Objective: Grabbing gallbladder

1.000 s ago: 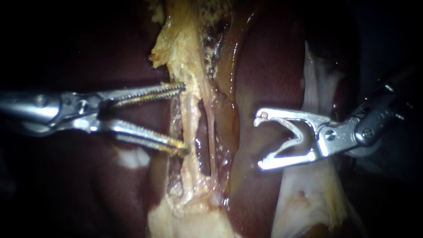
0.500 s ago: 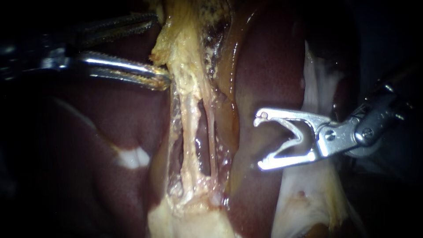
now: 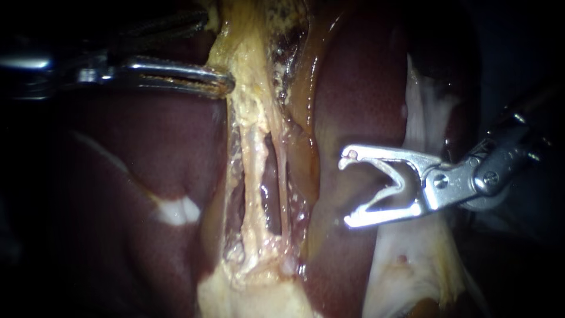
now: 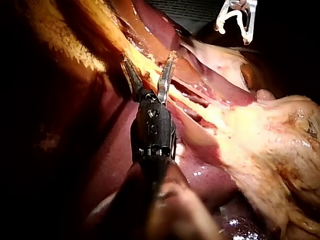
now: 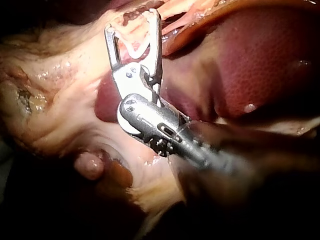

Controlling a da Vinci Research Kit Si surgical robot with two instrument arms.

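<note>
Now the left instrument (image 3: 215,52) is sitting higher than it was a second ago: it has been climbing from level with the tubes (image 3: 256,176) to a spot well above them, at the edge of the yellowish tissue that I am taking for the gallbladder (image 3: 244,53). Its jaws are standing apart, the lower one touching the edge of that tissue and the upper one lying dim just above it. The left wrist view is showing the same thing, with the left instrument (image 4: 148,60) spreading its jaws in a narrow V around a strip of the gallbladder (image 4: 150,75), which is running up from the tubes. I cannot see both jaws pressing on it, so nothing is being held yet.

Meanwhile the right instrument (image 3: 348,188) is hanging where it was, well to the side of the tubes over the dark liver (image 3: 353,88), its jaws (image 5: 132,25) gaping wide and holding an open white clip.

To my mind the shift is showing the reach as nearly over, and the closing of the left jaws on the gallbladder is what is remaining.
</note>
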